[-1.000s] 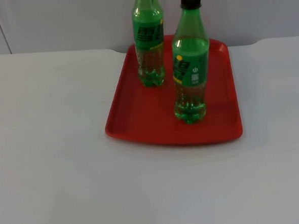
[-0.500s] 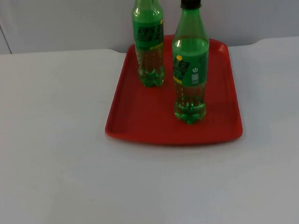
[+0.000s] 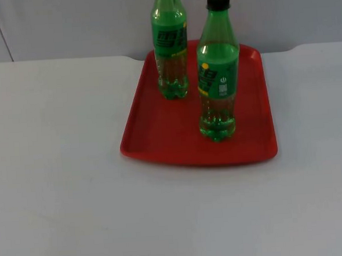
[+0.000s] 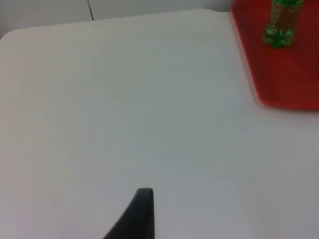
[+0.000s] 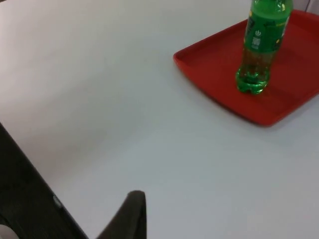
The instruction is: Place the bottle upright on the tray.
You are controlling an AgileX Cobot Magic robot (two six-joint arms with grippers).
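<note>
Two green bottles stand upright on a red tray [image 3: 160, 134] at the back middle of the table. The nearer bottle [image 3: 217, 73] has a black cap; the farther bottle [image 3: 170, 47] stands behind it to the left, its top cut off by the picture's edge. My left gripper [image 4: 143, 216] hangs over bare table well to the left of the tray [image 4: 289, 79], where the base of one bottle [image 4: 279, 27] shows. My right gripper [image 5: 130, 216] hangs over bare table, far from the tray [image 5: 209, 62] and the nearer bottle [image 5: 260, 47]. Both arms wait.
The white table top [image 3: 63, 169] runs wide to the left, right and front of the tray. A grey partition wall [image 3: 66, 24] closes the back. A dark edge [image 5: 25, 184] borders the table near my right gripper.
</note>
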